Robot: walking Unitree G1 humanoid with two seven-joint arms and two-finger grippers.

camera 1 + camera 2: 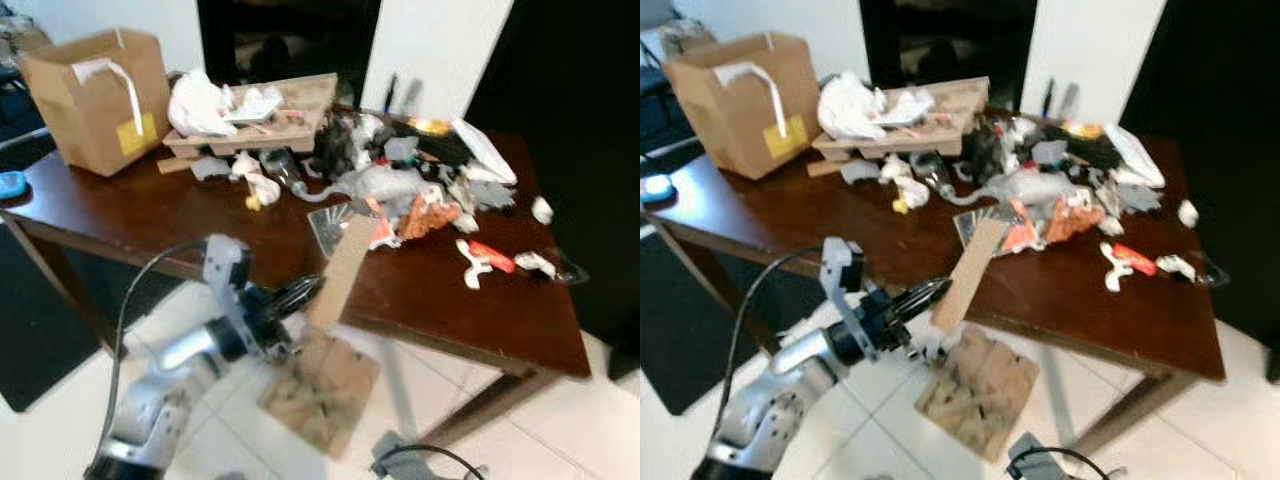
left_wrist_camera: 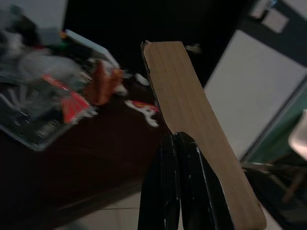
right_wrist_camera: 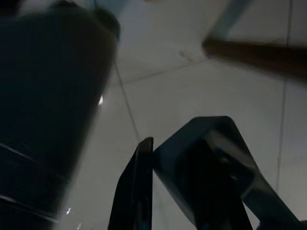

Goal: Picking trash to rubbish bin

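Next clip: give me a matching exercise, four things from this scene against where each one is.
Things:
1. cardboard strip
2. cardboard box
3. wooden tray
4. blue object

Places:
A. back of the table, holding white crumpled paper
B. table's far left corner
C. pinched in the left gripper
D. left table edge, in front of the box

Pairs: 1-C, 2-B, 3-A, 4-D

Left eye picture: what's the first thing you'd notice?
The messy pile of trash on the dark wooden table. In front of the table's near edge, the left tool is shut on a strip of cardboard. A cardboard box stands on the table's far left corner.
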